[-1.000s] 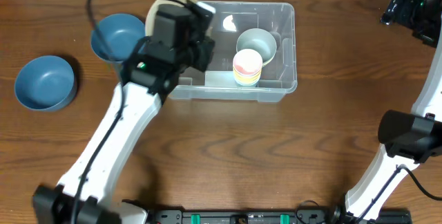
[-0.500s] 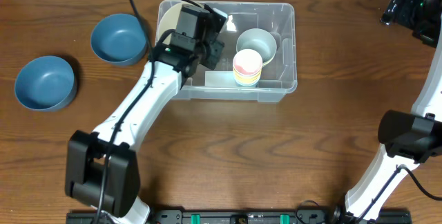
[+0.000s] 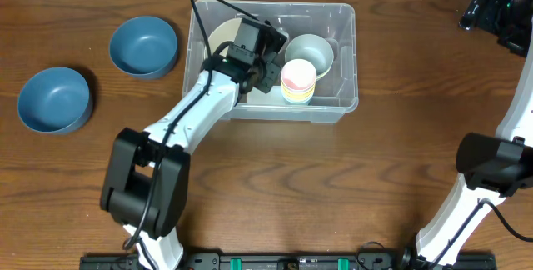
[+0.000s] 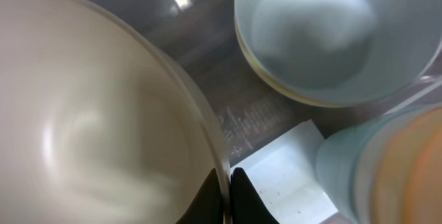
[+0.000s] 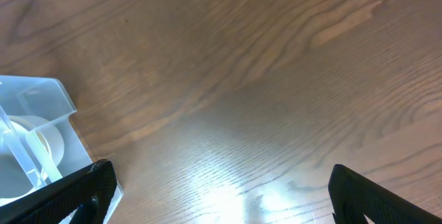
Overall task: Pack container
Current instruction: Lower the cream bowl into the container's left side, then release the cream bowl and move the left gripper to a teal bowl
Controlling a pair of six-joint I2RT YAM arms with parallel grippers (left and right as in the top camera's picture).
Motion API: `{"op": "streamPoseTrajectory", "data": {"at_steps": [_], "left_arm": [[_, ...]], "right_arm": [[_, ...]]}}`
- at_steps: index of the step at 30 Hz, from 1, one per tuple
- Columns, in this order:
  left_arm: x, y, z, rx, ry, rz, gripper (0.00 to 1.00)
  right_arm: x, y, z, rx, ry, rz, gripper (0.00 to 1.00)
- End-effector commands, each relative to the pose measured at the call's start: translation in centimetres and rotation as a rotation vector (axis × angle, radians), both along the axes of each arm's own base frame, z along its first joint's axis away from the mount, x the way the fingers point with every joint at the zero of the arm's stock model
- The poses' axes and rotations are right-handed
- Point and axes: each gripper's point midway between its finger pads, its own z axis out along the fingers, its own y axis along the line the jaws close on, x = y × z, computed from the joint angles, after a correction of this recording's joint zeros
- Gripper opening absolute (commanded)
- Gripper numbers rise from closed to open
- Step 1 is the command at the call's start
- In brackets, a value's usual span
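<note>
The clear plastic container (image 3: 343,102) stands at the table's back middle. Inside it are a pale grey-white bowl (image 3: 310,52) and a stack of coloured cups (image 3: 298,82). My left gripper (image 3: 250,47) is inside the container's left half, shut on the rim of a cream bowl (image 3: 222,33). In the left wrist view the fingers (image 4: 228,193) pinch the cream bowl's rim (image 4: 103,127), with the white bowl (image 4: 331,34) and the cups (image 4: 387,169) beside it. My right gripper (image 5: 217,196) is open and empty above bare table, at the far right; a container corner (image 5: 41,106) shows there.
Two blue bowls sit on the table to the left of the container, one nearer (image 3: 144,46) and one at the far left (image 3: 54,99). The right arm's base (image 3: 491,166) stands at the front edge, right of the middle.
My left gripper has carried the cream bowl rightward, from above the container's left rim into its left half. The right arm has not moved.
</note>
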Motion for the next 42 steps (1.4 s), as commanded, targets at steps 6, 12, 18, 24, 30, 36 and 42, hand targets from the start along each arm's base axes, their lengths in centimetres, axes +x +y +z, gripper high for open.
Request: {"op": "streamPoseTrajectory", "data": {"at_steps": [6,12,18,24,30,36,42], "left_arm": [[1.3,0.8,0.0,0.05,-0.032,0.027,0.06],[1.5,0.7,0.2,0.044,-0.045,0.027,0.17],[1.5,0.7,0.2,0.043,-0.045,0.027,0.17],[1.8,0.9,2.3,0.006,-0.076,0.061,0.31],[1.4,3.2,9.6,-0.07,-0.189,0.128,0.37],[-0.4,8.6,17.7,-0.142,-0.31,0.251,0.4],[-0.6,16.0,20.0,-0.131,-0.355,0.41,0.5]], "right_arm": [[-0.1,-0.4,0.5,-0.016,-0.009,0.002,0.99],[-0.1,-0.4,0.5,-0.016,-0.009,0.002,0.99],[-0.1,-0.4,0.5,-0.016,-0.009,0.003,0.99],[-0.1,-0.4,0.5,-0.016,-0.009,0.002,0.99],[-0.1,-0.4,0.5,-0.016,-0.009,0.002,0.99],[-0.1,-0.4,0.5,-0.016,-0.009,0.002,0.99],[-0.1,-0.4,0.5,-0.016,-0.009,0.002,0.99]]}}
